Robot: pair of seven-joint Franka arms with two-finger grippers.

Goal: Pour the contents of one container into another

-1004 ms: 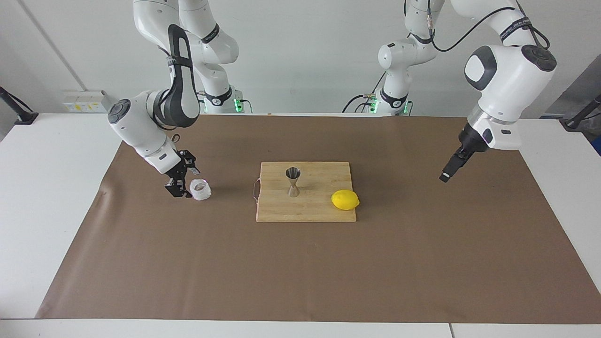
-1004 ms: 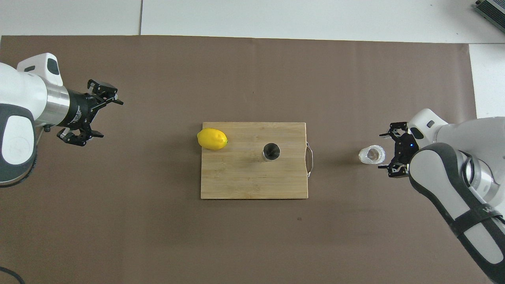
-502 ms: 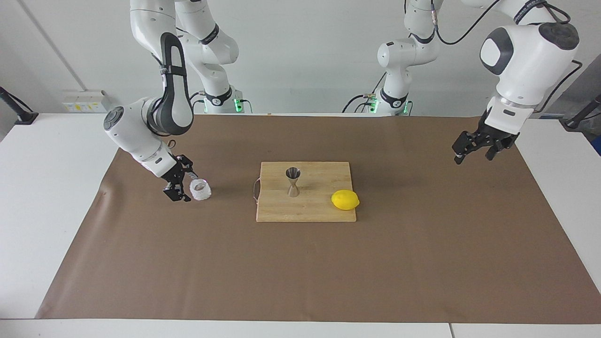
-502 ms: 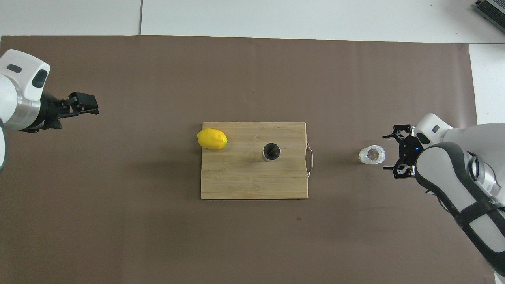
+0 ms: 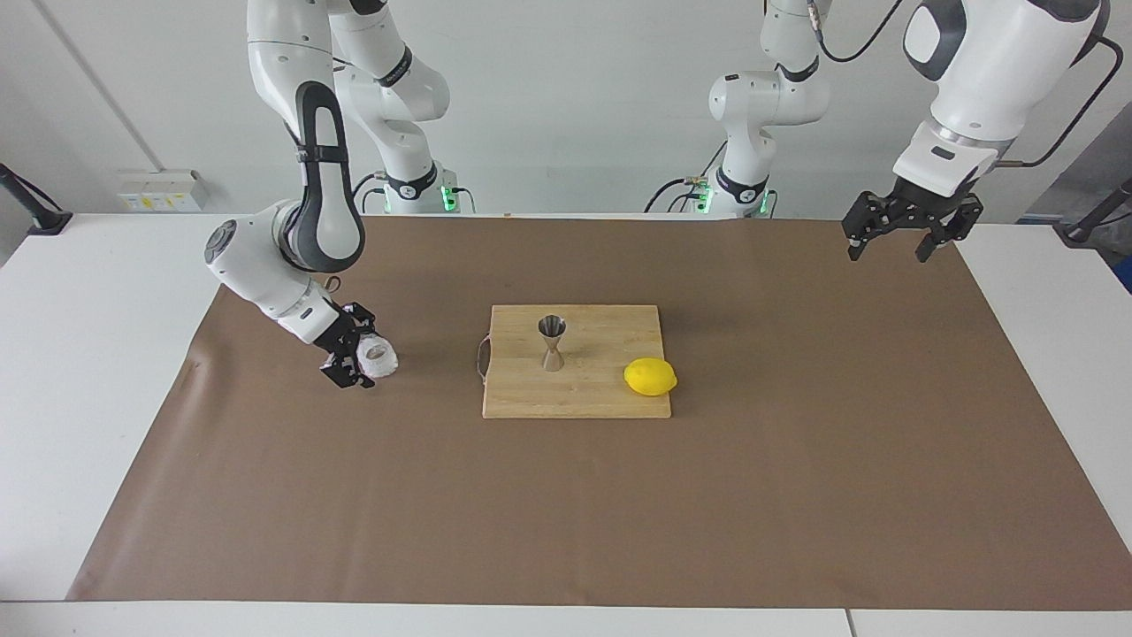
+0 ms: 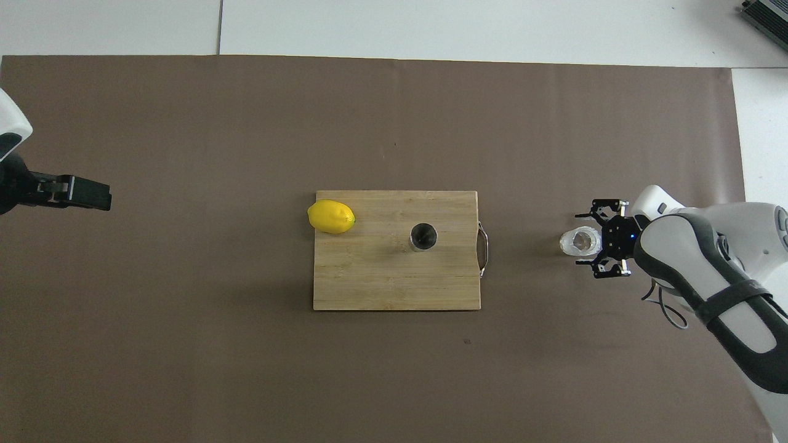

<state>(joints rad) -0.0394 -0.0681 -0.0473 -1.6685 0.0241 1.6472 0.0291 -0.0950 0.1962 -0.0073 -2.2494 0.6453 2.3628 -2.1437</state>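
Since earlier, right tool (image 5: 355,356) crept up beside cup (image 5: 379,357), spread wide, gripping nothing. Left tool (image 5: 900,230), also spread, lifted clear over desk (image 5: 1017,336) and waits. I'd straddle the cup squarely, pinch gently, carry level toward jigger (image 5: 552,342).

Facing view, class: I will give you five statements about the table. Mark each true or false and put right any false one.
1. The jigger stands upright on the cutting board. True.
2. The lemon lies on the brown mat. False: it lies on the board.
3. The right pincer is open beside the cup. True.
4. The cup stands on the board. False: it stands on the mat, toward the right arm's end.
5. The left pincer holds the jigger. False: it hangs open and empty over the mat.
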